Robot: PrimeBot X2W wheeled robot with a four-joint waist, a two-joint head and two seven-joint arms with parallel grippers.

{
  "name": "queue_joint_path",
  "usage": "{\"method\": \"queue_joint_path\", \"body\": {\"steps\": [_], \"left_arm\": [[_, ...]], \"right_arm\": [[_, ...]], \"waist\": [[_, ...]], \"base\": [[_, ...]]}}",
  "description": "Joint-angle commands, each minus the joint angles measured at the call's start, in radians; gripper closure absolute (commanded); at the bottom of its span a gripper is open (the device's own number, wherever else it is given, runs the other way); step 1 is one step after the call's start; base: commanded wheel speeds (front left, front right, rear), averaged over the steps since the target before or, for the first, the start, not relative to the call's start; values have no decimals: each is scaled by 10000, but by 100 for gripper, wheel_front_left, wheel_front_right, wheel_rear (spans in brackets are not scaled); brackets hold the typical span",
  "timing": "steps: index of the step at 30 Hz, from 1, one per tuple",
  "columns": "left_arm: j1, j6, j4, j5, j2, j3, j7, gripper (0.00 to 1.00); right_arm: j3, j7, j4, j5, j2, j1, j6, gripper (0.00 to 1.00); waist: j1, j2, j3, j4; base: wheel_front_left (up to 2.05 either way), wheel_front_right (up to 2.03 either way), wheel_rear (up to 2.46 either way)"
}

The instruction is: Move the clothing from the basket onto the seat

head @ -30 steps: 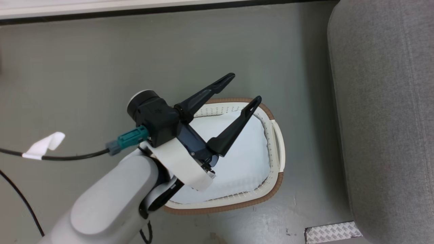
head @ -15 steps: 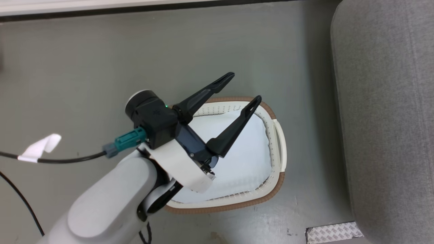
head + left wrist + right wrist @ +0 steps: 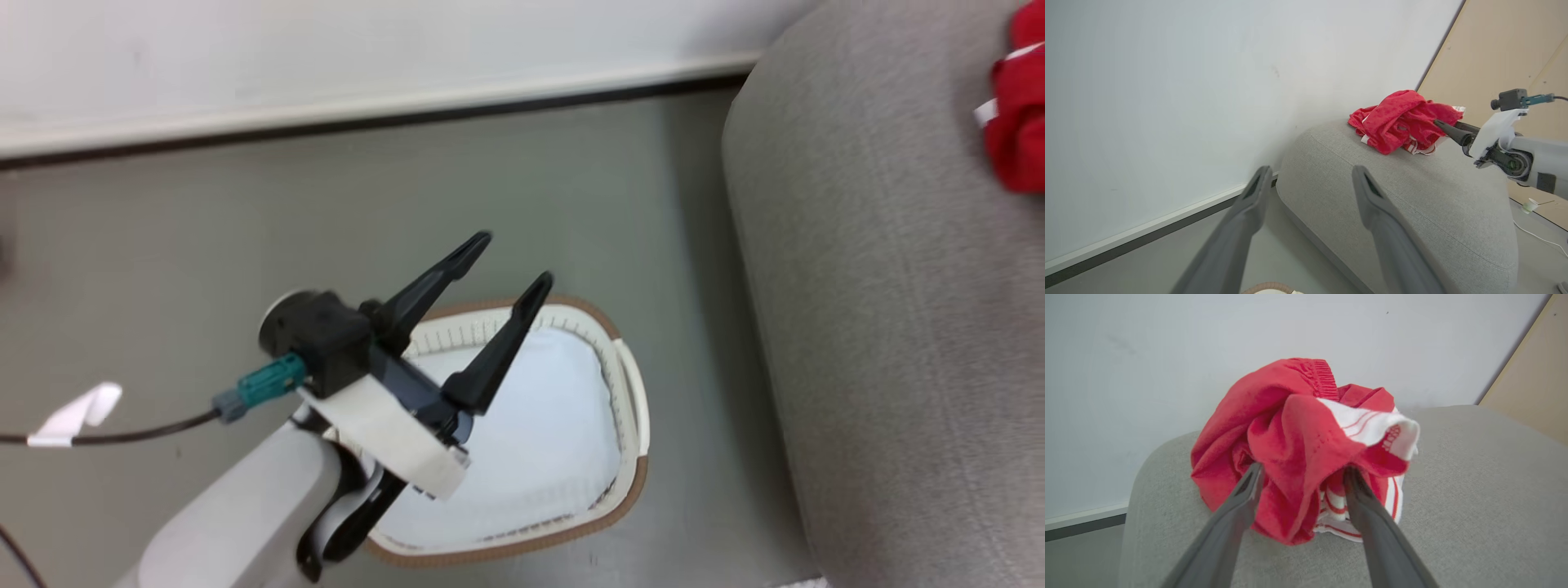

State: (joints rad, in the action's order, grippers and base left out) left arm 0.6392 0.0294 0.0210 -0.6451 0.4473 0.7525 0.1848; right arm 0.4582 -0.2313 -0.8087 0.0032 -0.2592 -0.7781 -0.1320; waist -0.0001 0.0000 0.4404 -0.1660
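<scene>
Right gripper (image 3: 1303, 471) unclenched, fingers spread; clothing (image 3: 1290, 428) bunched between them, lying on seat (image 3: 1474, 477) beneath. Left gripper (image 3: 516, 260) spread above basket (image 3: 633, 408). Transfer looks done; only withdrawal left.

The scene is viewed steeply from above in the head view, with the basket (image 3: 633, 408) at lower centre under the left gripper (image 3: 516, 260), the seat (image 3: 882, 343) along the right edge and the clothing (image 3: 1020, 122) cut off at the upper right corner. The seat's end is faced from low above the basket in the left wrist view, the clothing lying at middle distance, upper right. The clothing is framed closely at centre in the right wrist view; seat and clothing are shared by all three views.
</scene>
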Motion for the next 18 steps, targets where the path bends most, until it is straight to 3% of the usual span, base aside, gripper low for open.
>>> {"method": "queue_joint_path", "body": {"steps": [1,10,18], "left_arm": [[-326,-84,-116,-119,121,-79,126,0],[-1838,-599,-744,-479,178,-580,658,0],[-3261,-927,-1093,-361,-200,-1452,796,0]], "right_arm": [[-206,-116,241,192,-24,529,25,0],[-1496,-277,2044,921,240,2881,25,0],[-2131,-308,3990,1112,454,4842,25,0]], "waist": [[1,0,-652,-232],[1,0,-2400,-259],[1,0,-3699,327]], "base": [[0,0,0],[0,0,0],[0,0,0]]}}
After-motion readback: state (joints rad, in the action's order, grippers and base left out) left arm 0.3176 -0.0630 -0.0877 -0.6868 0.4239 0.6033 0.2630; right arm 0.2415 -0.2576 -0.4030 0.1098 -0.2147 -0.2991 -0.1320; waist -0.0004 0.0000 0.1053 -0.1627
